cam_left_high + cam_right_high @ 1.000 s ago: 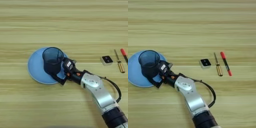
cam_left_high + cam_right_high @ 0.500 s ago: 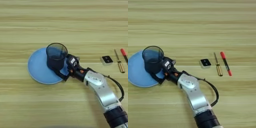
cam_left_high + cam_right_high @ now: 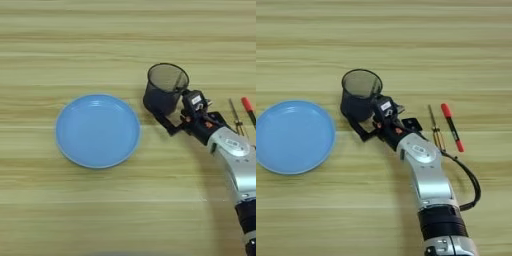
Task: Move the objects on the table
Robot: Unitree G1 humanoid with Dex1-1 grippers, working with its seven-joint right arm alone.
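The round light-blue plate (image 3: 97, 131) lies bare on the wooden table (image 3: 75, 45), left of centre. My right gripper (image 3: 167, 107) is shut on the dark mesh cup (image 3: 359, 95), holding it upright just right of the plate's rim; one black finger (image 3: 164, 121) runs along the cup's near side. I cannot tell whether the cup's base touches the table. The small black square block (image 3: 412, 123) peeks out behind my wrist. The thin black tool with a red tip (image 3: 452, 127) lies to the right.
A slim screwdriver-like rod (image 3: 435, 131) lies beside the red-tipped tool, close to my forearm (image 3: 423, 165). The silver arm comes up from the bottom right with a black cable (image 3: 471, 180) looping off it.
My gripper has carried the mesh cup rightwards off the plate, which now lies bare. The arm swung right and now covers most of the black block.
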